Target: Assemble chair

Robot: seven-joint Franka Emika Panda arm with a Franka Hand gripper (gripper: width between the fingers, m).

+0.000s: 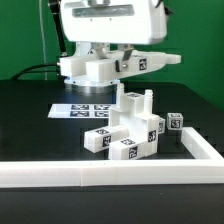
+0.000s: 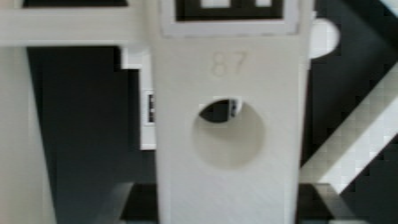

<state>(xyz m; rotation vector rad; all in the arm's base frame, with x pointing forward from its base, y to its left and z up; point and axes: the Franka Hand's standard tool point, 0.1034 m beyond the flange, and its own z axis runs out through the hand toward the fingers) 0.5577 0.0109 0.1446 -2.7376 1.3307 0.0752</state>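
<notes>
Gripper [image 1: 108, 56]: closed on a white panel [image 1: 118, 66], which hangs clear of the table [image 1: 30, 120] with its long side roughly level. The fingertips themselves are hidden behind the part, so the exact contact line cannot be read.

Held panel, wrist view: the flat face [image 2: 222, 170] fills the middle of the picture. It carries an oval recess [image 2: 222, 145] with a small dark hole [image 2: 217, 108] at one end of the oval, faint raised numerals beside it, and a black-and-white tag [image 2: 231, 10] at the panel's end.

Chair structure [image 1: 125, 128]: a blocky white sub-assembly with several tags stands on the table directly below the held panel, apart from it.

Loose cube [image 1: 176, 123]: rests on the table just beside the structure, toward the exterior view's right.

Marker board [image 1: 85, 110]: lies flat behind the structure, toward the exterior view's left.

Border frame [image 1: 100, 178]: runs along the near edge of the table and turns back at the exterior view's right
</notes>
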